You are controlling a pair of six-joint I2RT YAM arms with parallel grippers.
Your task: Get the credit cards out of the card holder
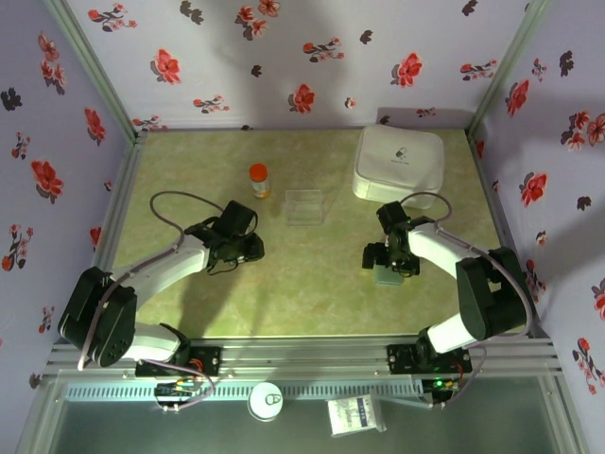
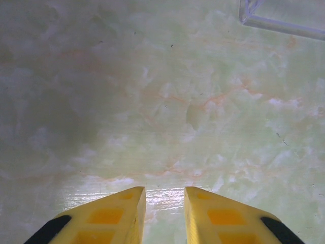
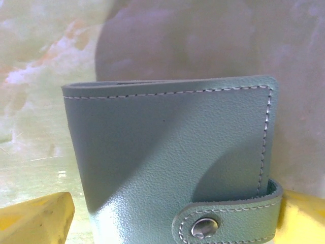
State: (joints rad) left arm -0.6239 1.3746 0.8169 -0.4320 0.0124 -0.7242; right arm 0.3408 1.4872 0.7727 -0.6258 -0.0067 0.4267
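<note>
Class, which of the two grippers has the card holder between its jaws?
The right gripper: the grey-blue card holder sits between its wide-spread yellow jaws, while the left gripper has bare table between its jaws.

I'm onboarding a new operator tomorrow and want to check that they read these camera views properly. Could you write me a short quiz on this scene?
1. True or false: the snap strap on the card holder is fastened.
2. What lies between the wide-open jaws of the right gripper? A) clear tray B) card holder C) orange-capped bottle
3. In one word: what do the jaws of the left gripper hold?
Key: 1 true; 2 B; 3 nothing.
</note>
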